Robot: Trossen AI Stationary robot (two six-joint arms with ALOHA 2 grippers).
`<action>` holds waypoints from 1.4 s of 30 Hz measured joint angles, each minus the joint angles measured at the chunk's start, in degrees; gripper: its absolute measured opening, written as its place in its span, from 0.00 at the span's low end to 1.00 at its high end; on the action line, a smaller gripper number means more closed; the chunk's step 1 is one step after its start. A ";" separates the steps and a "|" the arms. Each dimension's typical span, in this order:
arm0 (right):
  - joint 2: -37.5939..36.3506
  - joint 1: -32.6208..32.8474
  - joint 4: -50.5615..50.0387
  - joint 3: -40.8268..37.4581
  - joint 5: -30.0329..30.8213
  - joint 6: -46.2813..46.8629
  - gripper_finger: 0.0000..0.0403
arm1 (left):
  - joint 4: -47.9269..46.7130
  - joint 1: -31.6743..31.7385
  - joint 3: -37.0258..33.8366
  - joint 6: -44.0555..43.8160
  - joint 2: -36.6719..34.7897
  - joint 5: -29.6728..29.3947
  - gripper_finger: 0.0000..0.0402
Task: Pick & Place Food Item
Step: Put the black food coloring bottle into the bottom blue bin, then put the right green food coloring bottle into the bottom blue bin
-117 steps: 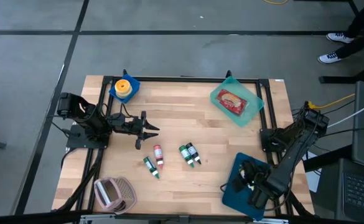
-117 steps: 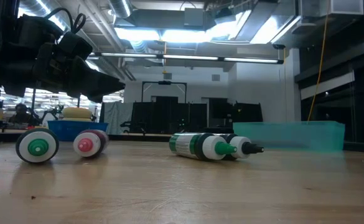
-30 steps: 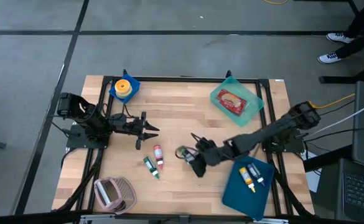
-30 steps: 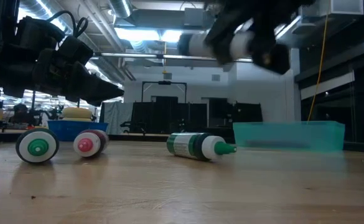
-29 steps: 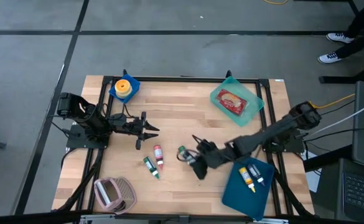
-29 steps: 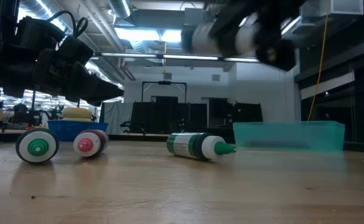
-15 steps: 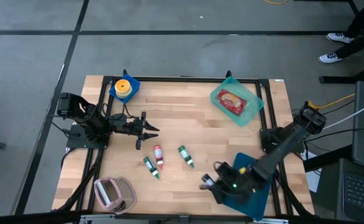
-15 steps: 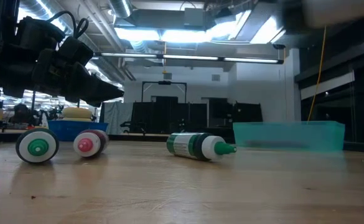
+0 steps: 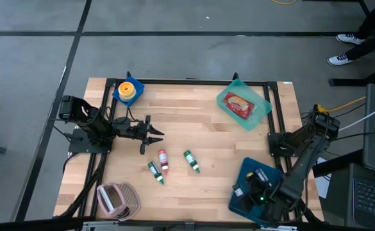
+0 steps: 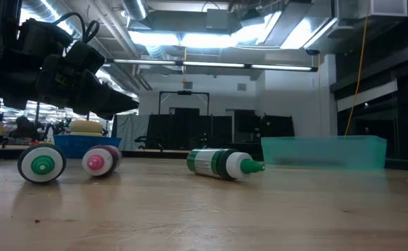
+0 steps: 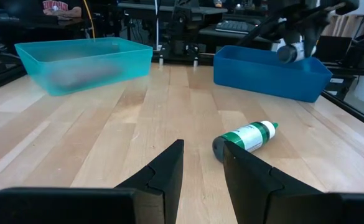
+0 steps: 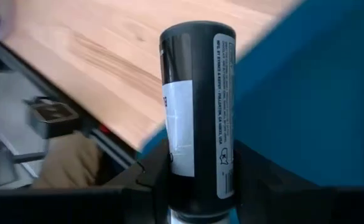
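Note:
My right gripper (image 9: 251, 187) hangs over the blue bin (image 9: 241, 197) at the table's near right corner, shut on a black bottle (image 12: 197, 93) with a white label. Three small bottles lie on their sides mid-table: a red-capped one (image 9: 163, 159), a green one (image 9: 154, 172) and another green one (image 9: 191, 160). My left gripper (image 9: 152, 133) stays at the table's left, pointing level toward the middle, open with nothing between its fingers (image 11: 169, 165). My right gripper pinches the black bottle between its two fingers (image 12: 149, 182), on the bottle's part nearest the wrist (image 12: 195, 167). The bottle lies along the fingers, its flat black end pointing away from the wrist. The fingers slant down, and the bottle is lifted clear above the blue bin.
A teal bin (image 9: 243, 106) with a packaged food item stands at the far right. A small blue bin (image 9: 128, 91) with a yellow item stands at the far left. A pink basket (image 9: 116, 199) lies at the near left corner. Bare wood lies between the bottles and the teal bin.
My right gripper has carried the black bottle from the table's middle toward the near right corner, rolling its wrist on the way, and now holds it over the blue bin. The green bottle that lay beside it stays on the table.

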 joint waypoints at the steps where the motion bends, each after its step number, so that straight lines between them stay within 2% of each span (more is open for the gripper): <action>1: 0.02 0.24 -0.84 0.00 -1.12 0.43 0.31 | 0.00 0.01 0.00 -0.04 0.00 0.00 0.27; 13: 5.61 -1.06 -9.06 0.00 -12.36 1.90 0.31 | -0.83 -0.01 -0.04 -0.12 0.00 0.00 0.27; 20: 8.07 -1.16 -9.47 0.00 -15.26 1.83 0.31 | -0.84 0.01 -0.03 -0.10 0.00 0.00 0.27; 22: 8.09 -1.16 -8.29 0.00 -15.31 1.65 0.39 | -0.85 0.01 -0.02 -0.10 0.00 0.00 0.27; 27: 8.09 -1.86 -7.40 0.00 -16.63 1.52 0.68 | -0.83 0.01 -0.02 -0.10 0.00 0.00 0.27; 30: 7.94 -2.14 -7.41 0.00 -15.00 1.76 0.75 | -0.83 0.01 -0.02 -0.09 0.00 0.00 0.27; 35: 6.24 -3.25 -10.46 2.18 -10.36 1.81 0.73 | -0.83 -0.01 -0.02 -0.08 0.00 0.00 0.27; 39: 5.79 -3.49 -20.81 8.61 -9.48 1.85 0.65 | -0.83 -0.01 -0.02 -0.08 0.00 0.00 0.27; 42: 5.70 -3.46 -28.76 14.46 -4.82 1.75 0.61 | -0.83 0.00 -0.02 -0.08 0.00 0.00 0.27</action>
